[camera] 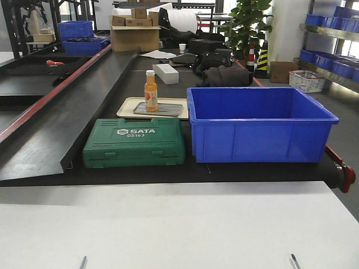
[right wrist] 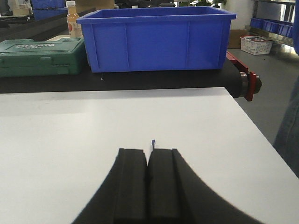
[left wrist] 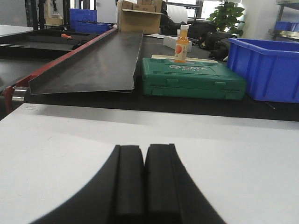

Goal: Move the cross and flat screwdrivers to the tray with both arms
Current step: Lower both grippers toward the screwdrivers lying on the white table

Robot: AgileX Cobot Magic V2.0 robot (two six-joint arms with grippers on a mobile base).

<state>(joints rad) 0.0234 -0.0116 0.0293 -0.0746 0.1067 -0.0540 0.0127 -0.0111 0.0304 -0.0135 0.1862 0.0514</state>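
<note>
The cross and flat screwdrivers are likely the two thin shafts whose tips show at the bottom edge of the front view. The tray (camera: pixel 159 109), dull grey metal, lies on a cream-coloured tray on the black belt, behind the green case. My left gripper (left wrist: pixel 144 149) is shut with nothing between its fingers, low over the white table. My right gripper (right wrist: pixel 148 151) is also shut over the white table, to the right. A tiny blue speck (right wrist: pixel 153 142) shows just past its fingertips; it is likely the tip of one screwdriver.
A green SATA tool case (camera: pixel 134 142) and a deep blue bin (camera: pixel 259 124) stand side by side at the belt's near edge. An orange juice bottle (camera: pixel 150 90) stands at the grey tray's left end. A sloped black metal chute (camera: pixel 73 120) runs along the left.
</note>
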